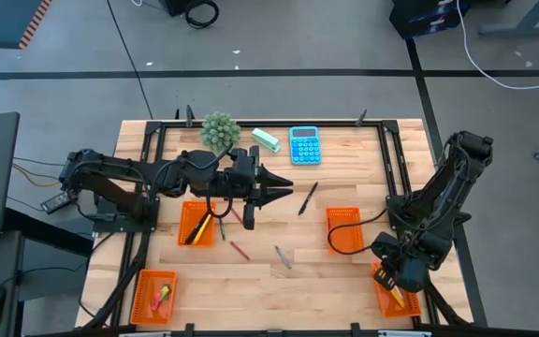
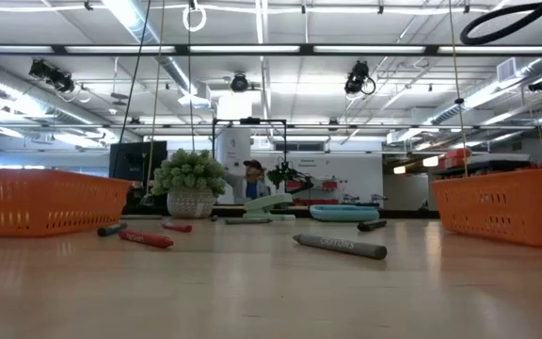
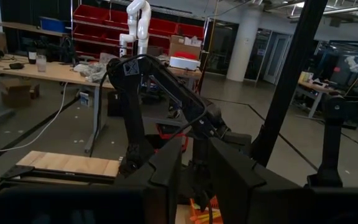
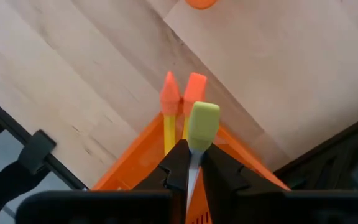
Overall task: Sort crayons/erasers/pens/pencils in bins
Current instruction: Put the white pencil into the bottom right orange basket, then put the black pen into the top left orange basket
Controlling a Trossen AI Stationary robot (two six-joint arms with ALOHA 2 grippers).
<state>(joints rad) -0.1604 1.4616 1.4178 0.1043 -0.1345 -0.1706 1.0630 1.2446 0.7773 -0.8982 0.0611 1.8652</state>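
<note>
A wooden tabletop (image 1: 335, 271) seen from above holds four bright orange bins, and the sorting looks partly done.

The bin nearest the left arm's base (image 1: 197, 224) holds a black stick and a yellow-orange one, likely pens. The bin at the front left corner (image 1: 154, 297) holds small green, yellow and pink pieces, probably erasers. The bin right of centre (image 1: 343, 229) appears empty. The fourth bin (image 1: 393, 292), at the front right corner, sits mostly under the right arm.

The right gripper (image 1: 397, 285) hangs directly over that corner bin. Its wrist view shows the fingers pinched on a slim stick with a pale yellow-green tip (image 4: 202, 124), with two orange-tipped sticks (image 4: 169, 99) already lying in the bin below.

The left gripper (image 1: 284, 186) reaches out over the middle of the tabletop, well above the loose items. Its fingers stand slightly apart and seem to hold nothing.

Still loose on the wood are a red crayon (image 1: 240, 251), a reddish stick by the pen bin (image 1: 222, 227), a grey stick (image 1: 283, 257) and a black pen (image 1: 307, 198). At the back edge stand a small potted plant (image 1: 220, 132), a mint-green block (image 1: 266, 140) and a blue calculator (image 1: 304, 145), none of them sorted.

Several items remain to place, so the task seems roughly half finished.
</note>
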